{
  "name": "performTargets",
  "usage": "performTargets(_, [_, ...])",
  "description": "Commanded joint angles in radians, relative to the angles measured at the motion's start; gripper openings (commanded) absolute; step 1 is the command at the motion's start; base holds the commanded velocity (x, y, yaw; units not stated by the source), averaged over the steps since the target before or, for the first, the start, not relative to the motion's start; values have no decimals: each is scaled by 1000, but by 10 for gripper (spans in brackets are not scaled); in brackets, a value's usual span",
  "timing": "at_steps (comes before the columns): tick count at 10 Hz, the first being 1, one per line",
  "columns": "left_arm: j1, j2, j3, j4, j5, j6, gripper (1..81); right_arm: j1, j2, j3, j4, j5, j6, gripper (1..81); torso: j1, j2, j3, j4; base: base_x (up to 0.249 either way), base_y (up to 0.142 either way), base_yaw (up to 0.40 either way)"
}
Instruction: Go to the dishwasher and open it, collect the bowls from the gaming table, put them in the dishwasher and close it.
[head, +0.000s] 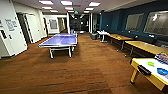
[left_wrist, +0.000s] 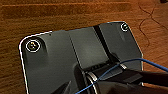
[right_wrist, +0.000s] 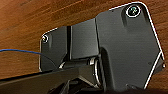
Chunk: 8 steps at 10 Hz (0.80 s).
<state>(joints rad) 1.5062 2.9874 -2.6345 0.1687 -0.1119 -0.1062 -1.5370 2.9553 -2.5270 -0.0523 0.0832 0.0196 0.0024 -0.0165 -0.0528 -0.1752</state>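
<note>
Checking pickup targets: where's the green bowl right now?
In the head view the green bowl sits on the white-topped gaming table at the lower right, with the blue bowl nearer the camera and a dark flat object at the table's near edge.

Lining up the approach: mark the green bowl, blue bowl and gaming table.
green bowl (head: 151, 63), head view, its middle.
blue bowl (head: 162, 71), head view, its middle.
gaming table (head: 140, 62), head view, bare white top.
</note>
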Motion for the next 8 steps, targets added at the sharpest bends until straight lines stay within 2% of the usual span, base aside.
performTargets(1, [-36,-1,2,12,49,3,811,34,-2,4,-7,-56,-1,811,0,0,0,0,0,0,0])
performTargets(8, [-36,-1,4,11,51,3,811,36,4,-1,-9,-56,-1,811,-1,0,0,0,0,0,0])
